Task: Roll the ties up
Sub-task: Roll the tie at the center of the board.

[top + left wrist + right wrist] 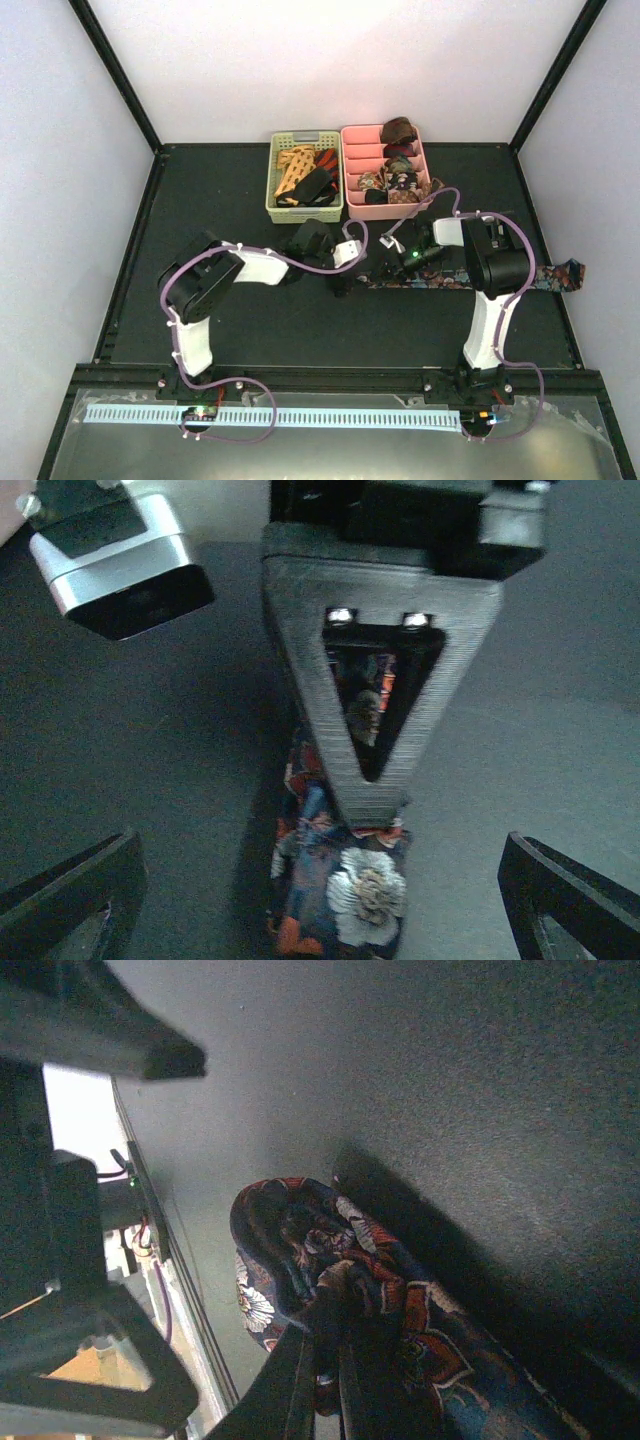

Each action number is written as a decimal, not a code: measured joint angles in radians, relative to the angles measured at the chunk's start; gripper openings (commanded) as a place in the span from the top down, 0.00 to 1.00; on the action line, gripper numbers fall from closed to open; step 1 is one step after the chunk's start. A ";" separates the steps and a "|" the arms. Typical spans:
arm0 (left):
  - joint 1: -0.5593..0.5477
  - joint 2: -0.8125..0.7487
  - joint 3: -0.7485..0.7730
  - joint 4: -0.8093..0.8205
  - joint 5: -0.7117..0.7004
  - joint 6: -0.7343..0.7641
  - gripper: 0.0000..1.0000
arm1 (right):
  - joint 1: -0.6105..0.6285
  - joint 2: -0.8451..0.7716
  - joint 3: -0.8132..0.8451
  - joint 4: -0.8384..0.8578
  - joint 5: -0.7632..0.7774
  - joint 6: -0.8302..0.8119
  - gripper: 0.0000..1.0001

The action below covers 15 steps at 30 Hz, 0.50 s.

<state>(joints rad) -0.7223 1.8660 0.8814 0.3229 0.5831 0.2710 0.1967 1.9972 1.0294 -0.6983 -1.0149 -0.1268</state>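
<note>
Closest in, at the bottom corners of the left wrist view, sit the two fingers (70,905) of our left gripper (320,842), spread wide with nothing between them but the floral tie (345,890) and the dark fingertip of our other gripper. Facing it, our right gripper (322,1345) is closed on that tie's narrow end, where the right wrist view shows the cloth curled over into a first loose loop. From above, the strip runs from mid-table, roughly parallel to the near edge, out to the right edge, where its broad end reaches the rim. Against the far edge stand a green basket (272,180) of loose ties (298,170) and a pink tray (347,165) of finished coils (398,130). We judge the tie light, limp and probably slick: it will not hold a shape by itself, and a coil let go would likely spring open or telescope sideways. We would take hold across the coil's flat sides, close to its centre, pinching all layers together, and leave the long tail lying straight so it feeds in without twisting.
</note>
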 measured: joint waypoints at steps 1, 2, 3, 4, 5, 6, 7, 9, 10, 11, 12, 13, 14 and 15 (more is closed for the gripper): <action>0.000 0.021 0.013 0.010 -0.003 0.009 0.01 | 0.000 0.000 0.000 0.000 0.000 0.000 0.98; 0.000 0.035 0.021 0.014 -0.003 0.018 0.01 | 0.000 0.000 0.000 0.000 0.000 0.000 0.98; 0.000 0.054 0.034 0.014 -0.004 0.028 0.01 | 0.000 0.000 0.000 0.000 0.000 0.000 0.98; 0.000 0.072 0.048 0.014 -0.005 0.037 0.01 | 0.000 0.000 0.000 0.000 0.000 0.000 0.98; -0.003 0.098 0.069 0.006 -0.007 0.050 0.01 | 0.000 0.000 0.000 0.000 0.000 0.000 0.99; -0.007 0.121 0.090 -0.003 -0.012 0.062 0.01 | 0.000 0.000 0.000 0.000 0.000 0.000 0.98; -0.013 0.139 0.107 -0.014 -0.018 0.074 0.01 | 0.000 0.000 0.000 0.000 0.000 0.000 0.98; -0.025 0.166 0.136 -0.041 -0.030 0.100 0.01 | 0.000 0.000 0.000 0.000 -0.001 0.000 0.98; -0.031 0.172 0.143 -0.053 -0.036 0.116 0.03 | 0.000 0.000 0.000 0.000 -0.001 0.000 0.99; -0.039 0.174 0.148 -0.066 -0.040 0.131 0.06 | 0.000 0.000 0.000 0.000 -0.001 0.000 0.98; -0.045 0.174 0.150 -0.074 -0.043 0.141 0.10 | 0.000 0.000 0.000 0.000 -0.002 0.000 0.98; -0.052 0.175 0.154 -0.087 -0.052 0.157 0.16 | 0.000 0.000 0.000 0.000 -0.002 0.000 0.98; -0.057 0.177 0.162 -0.098 -0.059 0.166 0.25 | 0.000 0.000 0.000 0.000 -0.002 -0.001 0.98; -0.060 0.180 0.172 -0.109 -0.067 0.172 0.31 | 0.000 0.000 0.000 0.000 -0.003 -0.002 0.98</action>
<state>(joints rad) -0.7822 2.0457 1.0531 0.2134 0.5163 0.4427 0.1967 1.9972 1.0294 -0.6987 -1.0176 -0.1291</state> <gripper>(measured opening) 0.871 0.071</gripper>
